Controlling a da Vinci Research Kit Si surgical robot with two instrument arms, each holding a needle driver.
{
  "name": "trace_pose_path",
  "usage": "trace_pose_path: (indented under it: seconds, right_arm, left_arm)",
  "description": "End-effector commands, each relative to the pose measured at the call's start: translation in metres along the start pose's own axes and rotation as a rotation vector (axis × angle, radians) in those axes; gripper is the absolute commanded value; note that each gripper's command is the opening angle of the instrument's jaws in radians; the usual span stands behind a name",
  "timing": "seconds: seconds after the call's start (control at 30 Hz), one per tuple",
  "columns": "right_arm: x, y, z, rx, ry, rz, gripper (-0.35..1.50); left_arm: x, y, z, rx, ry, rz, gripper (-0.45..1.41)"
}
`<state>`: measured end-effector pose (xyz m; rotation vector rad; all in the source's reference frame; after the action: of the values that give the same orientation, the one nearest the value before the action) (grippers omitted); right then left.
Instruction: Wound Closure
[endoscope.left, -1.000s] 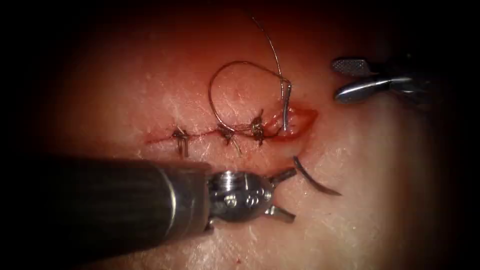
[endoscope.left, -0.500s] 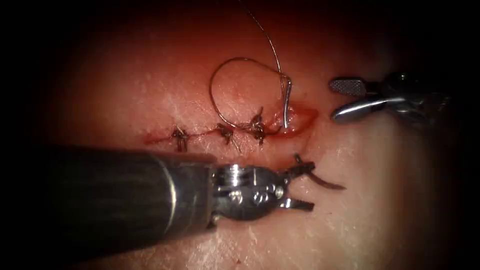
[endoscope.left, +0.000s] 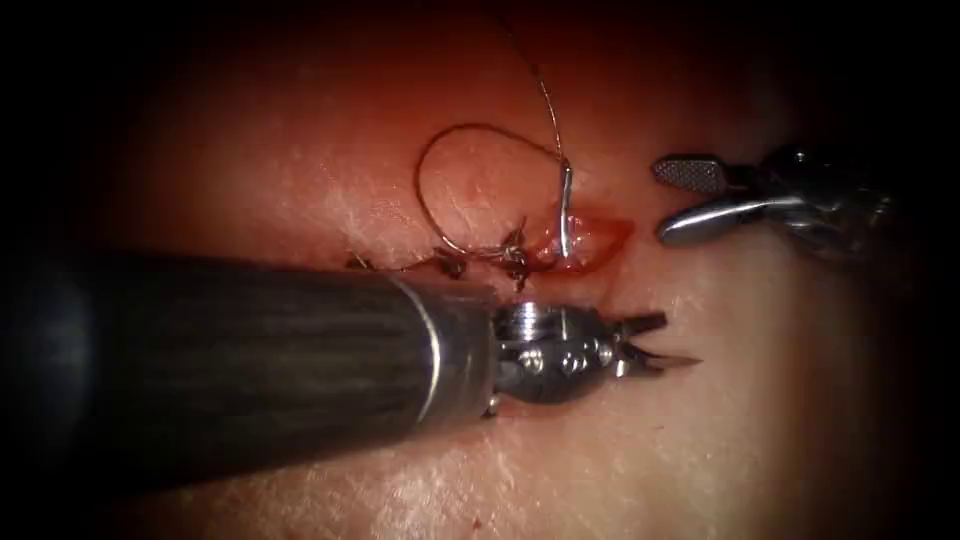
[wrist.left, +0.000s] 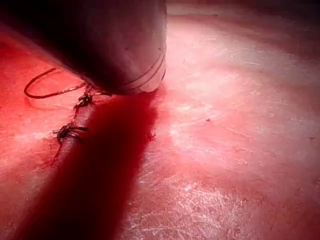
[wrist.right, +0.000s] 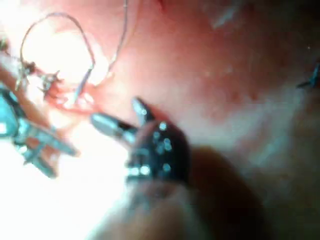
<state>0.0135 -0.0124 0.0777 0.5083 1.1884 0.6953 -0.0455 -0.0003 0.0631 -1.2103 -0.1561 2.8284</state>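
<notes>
- Endoscope: my left hand (endoscope.left: 648, 342) is open around the needle (endoscope.left: 672, 360) near its tip, below the cut (endoscope.left: 580, 240); tail end stands in the cut's open right end. Thread (endoscope.left: 440, 185) loops above the knots (endoscope.left: 512, 250). My right hand (endoscope.left: 672, 200) open, empty, right of the cut.
- Left wrist: knots (wrist.left: 70, 131) on tissue (wrist.left: 230, 125).
- Right wrist: right hand (wrist.right: 117, 117) spread, empty.

Tools: two, left tool (endoscope.left: 640, 342) and right tool (endoscope.left: 690, 195). Needle (endoscope.left: 668, 360): one. Thread (endoscope.left: 440, 180): one loop. Knots (endoscope.left: 515, 250): three visible.
</notes>
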Motion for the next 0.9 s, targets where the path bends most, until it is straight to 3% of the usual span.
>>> trace_pose_path:
  seconds: [0.03, 0.23, 0.33, 0.5, 0.6, 0.8, 0.9]
  right_arm:
    - [-0.0005, 0.0000, 0.0007, 0.004, 0.000, 0.003, 1.30]
    - [-0.0006, 0.0000, 0.0006, 0.005, 0.000, 0.009, 1.30]
    - [-0.0006, 0.0000, 0.0006, 0.011, 0.000, 0.014, 1.30]
    - [-0.0011, -0.0002, 0.0009, 0.024, -0.001, 0.022, 1.28]
    - [-0.0014, -0.0004, 0.0012, 0.038, -0.002, 0.032, 1.26]
    - [-0.0015, -0.0010, 0.0017, 0.060, -0.005, 0.043, 1.26]
    - [-0.0016, -0.0011, 0.0016, 0.064, -0.006, 0.043, 1.26]
  left_arm:
    - [-0.0001, 0.0006, -0.0001, 0.002, -0.002, -0.007, -0.45]
    - [0.0018, 0.0017, -0.0017, 0.014, 0.005, -0.092, -0.45]
    - [0.0034, 0.0024, -0.0021, -0.015, 0.067, -0.154, -0.45]
    - [0.0076, 0.0041, -0.0037, -0.125, 0.255, -0.308, -0.45]
    - [0.0090, 0.0047, -0.0047, -0.176, 0.304, -0.364, -0.45]
    - [0.0112, 0.0054, -0.0074, -0.259, 0.385, -0.364, -0.45]
    - [0.0120, 0.0048, -0.0097, -0.278, 0.409, -0.289, -0.45]
